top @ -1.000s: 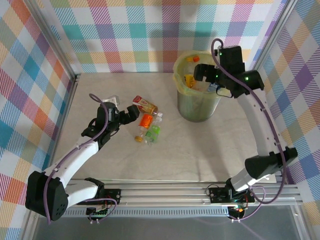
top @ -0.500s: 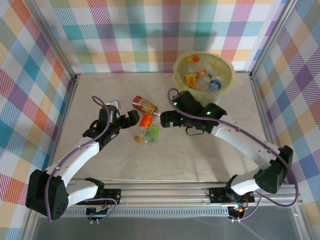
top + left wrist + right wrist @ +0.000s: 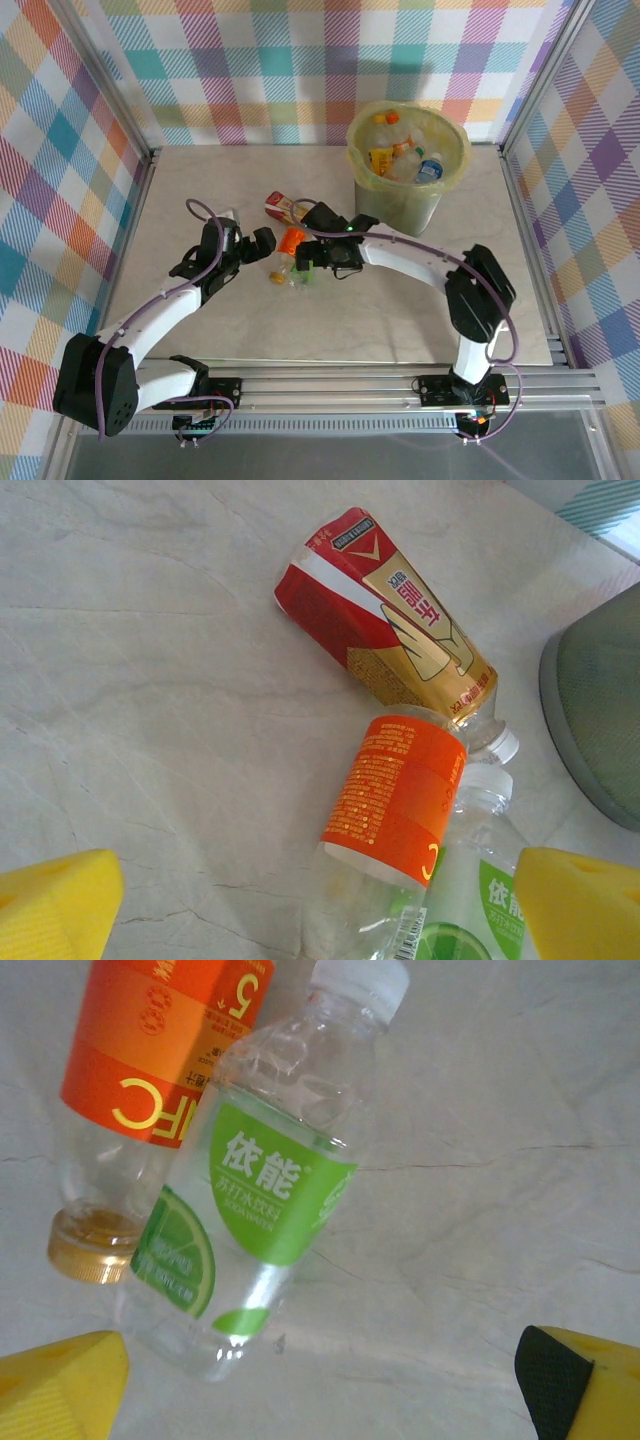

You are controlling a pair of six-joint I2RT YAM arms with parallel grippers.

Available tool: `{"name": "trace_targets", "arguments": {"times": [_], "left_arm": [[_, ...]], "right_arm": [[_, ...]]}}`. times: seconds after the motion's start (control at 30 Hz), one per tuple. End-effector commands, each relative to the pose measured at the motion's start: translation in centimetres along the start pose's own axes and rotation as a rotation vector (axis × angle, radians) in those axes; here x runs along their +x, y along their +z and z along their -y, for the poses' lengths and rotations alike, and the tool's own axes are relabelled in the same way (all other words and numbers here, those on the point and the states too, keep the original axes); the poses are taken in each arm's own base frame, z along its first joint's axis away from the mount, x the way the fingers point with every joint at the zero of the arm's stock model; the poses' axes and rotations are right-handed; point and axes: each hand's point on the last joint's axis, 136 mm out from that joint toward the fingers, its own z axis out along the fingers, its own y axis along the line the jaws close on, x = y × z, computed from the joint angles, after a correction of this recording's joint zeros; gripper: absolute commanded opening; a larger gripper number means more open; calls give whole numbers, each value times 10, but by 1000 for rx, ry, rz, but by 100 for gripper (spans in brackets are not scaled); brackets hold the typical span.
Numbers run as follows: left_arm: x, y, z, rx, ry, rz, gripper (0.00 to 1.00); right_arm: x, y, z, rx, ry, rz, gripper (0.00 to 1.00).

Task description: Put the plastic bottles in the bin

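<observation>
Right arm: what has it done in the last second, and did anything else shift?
The right gripper swung from above the bin down and left to the bottles on the table, fingers open over the green-labelled bottle, holding nothing. The left gripper barely moved; those bottles and the bin stayed put.

Pale marbled table [image 3: 300,330]: red-label bottle [image 3: 385,615], orange-label bottle [image 3: 400,785], green-label bottle [image 3: 270,1185] clustered together; bin [image 3: 405,215] stands far right.

Three plastic bottles [image 3: 292,240] are lying on the desk [image 3: 400,320]: one red-labelled bottle [image 3: 385,620], one orange-labelled bottle [image 3: 400,795] and one green-labelled bottle [image 3: 270,1190]. One bin [image 3: 400,212] is holding several more bottles [image 3: 400,155], too jumbled to count
</observation>
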Motion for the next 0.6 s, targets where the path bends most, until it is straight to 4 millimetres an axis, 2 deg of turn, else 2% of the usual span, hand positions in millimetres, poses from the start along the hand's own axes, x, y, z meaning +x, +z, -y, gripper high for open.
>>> {"name": "trace_targets", "arguments": {"times": [0.0, 0.23, 0.57], "left_arm": [[-5, 1, -7, -22, -19, 29, 100], [-6, 0, -8, -23, -19, 37, 100], [-9, -2, -5, -16, -22, 40, 100]], "right_arm": [[-16, 1, -24, -67, 27, 32, 100], [-20, 26, -22, -14, 30, 23, 100], [-22, 51, -10, 7, 71, -3, 97]]}}
